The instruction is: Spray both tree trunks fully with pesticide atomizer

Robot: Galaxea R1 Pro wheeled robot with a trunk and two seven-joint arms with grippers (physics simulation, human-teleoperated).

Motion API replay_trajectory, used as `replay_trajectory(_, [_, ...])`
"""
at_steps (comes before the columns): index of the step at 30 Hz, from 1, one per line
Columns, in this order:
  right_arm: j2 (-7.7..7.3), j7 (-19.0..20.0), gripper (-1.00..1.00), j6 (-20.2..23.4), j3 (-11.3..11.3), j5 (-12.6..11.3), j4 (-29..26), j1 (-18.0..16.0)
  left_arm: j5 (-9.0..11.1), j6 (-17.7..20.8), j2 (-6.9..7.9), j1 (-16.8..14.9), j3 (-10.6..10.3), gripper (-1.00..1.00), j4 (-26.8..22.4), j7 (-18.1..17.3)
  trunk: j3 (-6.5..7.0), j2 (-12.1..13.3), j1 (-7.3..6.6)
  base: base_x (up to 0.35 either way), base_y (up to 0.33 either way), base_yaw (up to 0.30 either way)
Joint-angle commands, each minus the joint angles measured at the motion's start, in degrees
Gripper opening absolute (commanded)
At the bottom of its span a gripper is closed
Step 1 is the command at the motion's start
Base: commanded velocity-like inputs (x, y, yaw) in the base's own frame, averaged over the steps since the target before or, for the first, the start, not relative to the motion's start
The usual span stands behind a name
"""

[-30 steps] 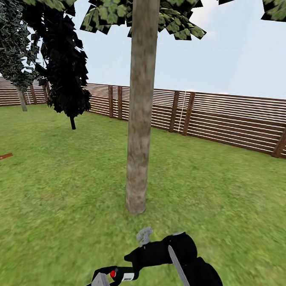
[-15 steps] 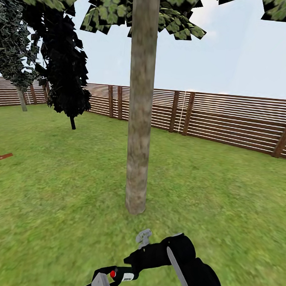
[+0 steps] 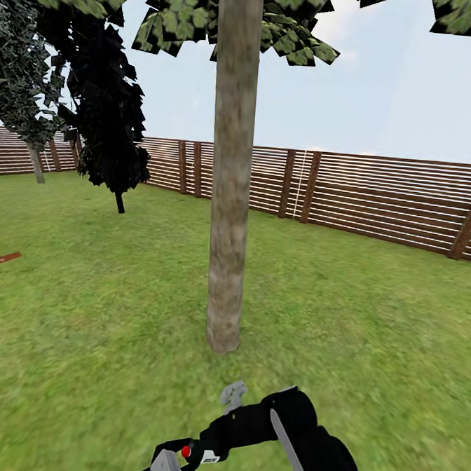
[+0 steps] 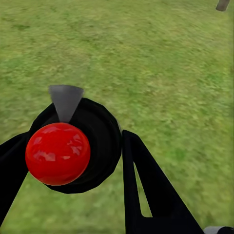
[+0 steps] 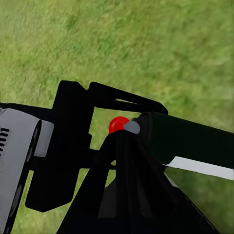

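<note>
Nozzle [image 3: 233,395] of the pesticide atomizer [image 3: 250,423], clamped in the left pincer, just stayed about still, sitting at 6 o'clock under the tree trunk [image 3: 230,193], which looks unsprayed imo; right pincer grip, can't tell.

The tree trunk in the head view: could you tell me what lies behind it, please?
Behind the tree trunk runs lawn, then the brown slatted fence with sky above. The trunk covers a strip of fence directly behind it, so anything there cannot be seen.
</note>
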Motion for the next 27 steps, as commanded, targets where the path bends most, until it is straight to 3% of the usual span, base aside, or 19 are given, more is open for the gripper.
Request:
replay_trajectory(1, [0.07,-0.3,-1.0,0.5,0.0,-0.5,0.0,-0.1,0.6,-0.1,0.06,-0.1,-0.2,-1.0,0.0,-0.1,-0.11,-0.1,0.04,0.0,0.0,0.0])
replay_trajectory(18, [0.37,-1.8,-1.0,0.5,0.3,-0.5,1.6,-0.1,0.6,-0.1,0.05,-0.1,-0.4,-1.0,-0.1,-0.2,-0.11,-0.1,0.04,0.0,0.0,0.0])
replay_trajectory(27, [1.6,-1.8,-1.0,0.5,0.4,-0.5,2.6,-0.1,0.6,-0.1,0.06,-0.1,-0.4,-1.0,-0.1,-0.2,-0.11,-0.1,0.04,0.0,0.0,0.0])
